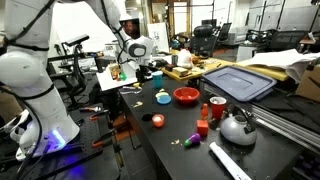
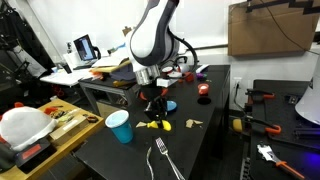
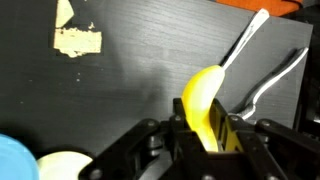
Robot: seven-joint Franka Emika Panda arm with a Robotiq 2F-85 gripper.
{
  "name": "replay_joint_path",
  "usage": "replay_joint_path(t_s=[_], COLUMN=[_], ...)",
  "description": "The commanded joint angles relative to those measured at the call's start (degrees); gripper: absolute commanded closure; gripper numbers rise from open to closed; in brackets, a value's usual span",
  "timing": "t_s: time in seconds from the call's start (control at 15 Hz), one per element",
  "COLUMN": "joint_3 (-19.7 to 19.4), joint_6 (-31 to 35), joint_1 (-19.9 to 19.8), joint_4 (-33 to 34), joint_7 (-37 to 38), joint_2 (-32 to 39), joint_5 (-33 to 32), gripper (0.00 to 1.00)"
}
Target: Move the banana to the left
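Note:
The banana [image 3: 204, 100] is small, bright yellow and curved. In the wrist view it stands between my gripper's [image 3: 207, 135] two black fingers, which are shut on its lower half, while its tip points up over the dark table. In an exterior view the gripper [image 2: 152, 112] hangs low over the black table with the banana [image 2: 156, 125] at its fingertips, close to the surface. In the other exterior view the gripper [image 1: 141, 70] is far back on the table and I cannot make out the banana.
A blue cup [image 2: 120, 127], a metal fork [image 2: 166, 159] and a tan scrap [image 2: 193, 124] lie around the gripper. Farther along are a red bowl [image 1: 186, 96], a small blue dish [image 1: 163, 97], a red cup [image 1: 217, 108] and a kettle [image 1: 237, 127].

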Motion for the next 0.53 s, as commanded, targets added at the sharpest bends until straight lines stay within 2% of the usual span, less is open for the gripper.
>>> replay_joint_path(t_s=[0.0, 0.47], joint_3=[1.8, 3.8], joint_6=[-1.5, -0.8], joint_1=[1.1, 5.2], joint_4=[4.6, 11.3], joint_7=[-1.2, 2.3], joint_2=[2.6, 7.1], joint_5=[2.6, 5.0], gripper=[0.93, 0.93])
